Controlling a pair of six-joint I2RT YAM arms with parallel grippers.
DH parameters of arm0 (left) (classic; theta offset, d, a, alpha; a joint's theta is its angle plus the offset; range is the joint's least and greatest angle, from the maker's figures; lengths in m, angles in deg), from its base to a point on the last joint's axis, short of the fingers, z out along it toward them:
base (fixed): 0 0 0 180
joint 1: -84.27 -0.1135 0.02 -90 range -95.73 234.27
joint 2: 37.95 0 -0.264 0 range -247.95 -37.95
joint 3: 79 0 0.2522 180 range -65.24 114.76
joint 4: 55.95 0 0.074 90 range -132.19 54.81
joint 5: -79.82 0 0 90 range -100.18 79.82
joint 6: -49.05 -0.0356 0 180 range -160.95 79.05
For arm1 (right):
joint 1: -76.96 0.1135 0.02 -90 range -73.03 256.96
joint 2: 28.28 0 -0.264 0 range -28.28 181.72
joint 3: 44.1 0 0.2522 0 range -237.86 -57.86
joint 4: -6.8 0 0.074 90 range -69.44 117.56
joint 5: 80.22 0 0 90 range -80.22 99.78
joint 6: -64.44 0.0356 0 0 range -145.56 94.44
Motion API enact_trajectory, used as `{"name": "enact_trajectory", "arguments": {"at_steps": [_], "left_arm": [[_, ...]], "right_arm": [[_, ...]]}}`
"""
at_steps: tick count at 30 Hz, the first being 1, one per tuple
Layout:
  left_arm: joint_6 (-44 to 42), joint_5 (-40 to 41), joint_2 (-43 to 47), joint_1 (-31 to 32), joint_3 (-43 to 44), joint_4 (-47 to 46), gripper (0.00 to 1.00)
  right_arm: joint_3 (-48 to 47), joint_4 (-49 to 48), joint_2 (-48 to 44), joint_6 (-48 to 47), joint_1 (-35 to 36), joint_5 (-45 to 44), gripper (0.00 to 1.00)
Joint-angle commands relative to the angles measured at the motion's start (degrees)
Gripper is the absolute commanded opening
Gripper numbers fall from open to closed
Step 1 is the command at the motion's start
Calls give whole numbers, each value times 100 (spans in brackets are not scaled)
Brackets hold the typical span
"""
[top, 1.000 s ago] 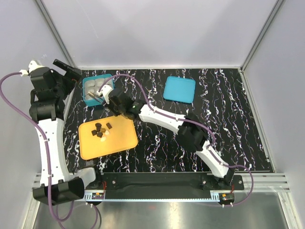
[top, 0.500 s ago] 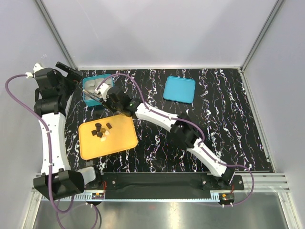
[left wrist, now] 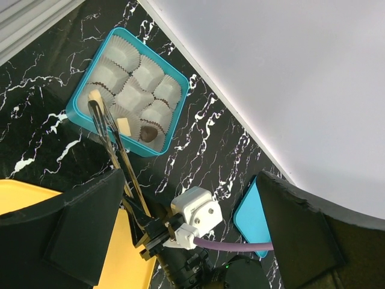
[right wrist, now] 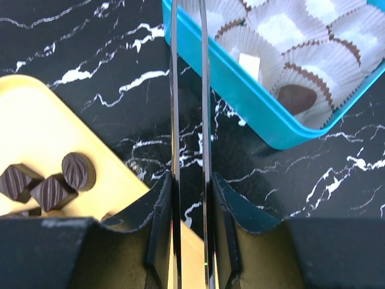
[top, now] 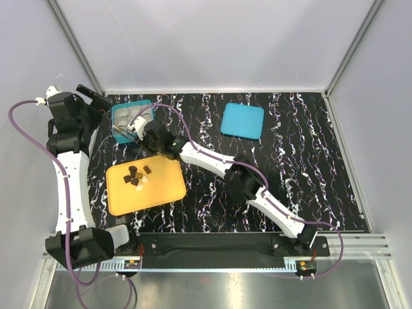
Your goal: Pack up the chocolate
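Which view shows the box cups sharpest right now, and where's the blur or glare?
Left wrist: teal box sharp and evenly lit, only the two pincers blurred and dark at the bottom. Right wrist: box crisp, tweezers streaked with reflections. Top external: box small, light even.

Front access to the square teal box with paper cups (right wrist: pixel 237 93) is blocked by the right gripper (right wrist: pixel 191 208) and the long metal tweezers (left wrist: pixel 132 195) clamped in it. Black white-veined tabletop (top: pixel 302 174) right of that arm is found open.
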Motion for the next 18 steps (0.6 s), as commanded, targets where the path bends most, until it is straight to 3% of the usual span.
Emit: {"name": "enact_trajectory", "arguments": {"at_steps": [1, 18], "left_arm": [[-173, 120, 82, -53, -30, -260, 99], [-182, 84, 99, -44, -268, -392, 99]], "right_arm": [[-538, -240, 103, -81, -65, 43, 33], [-548, -178, 200, -28, -100, -10, 40]]}}
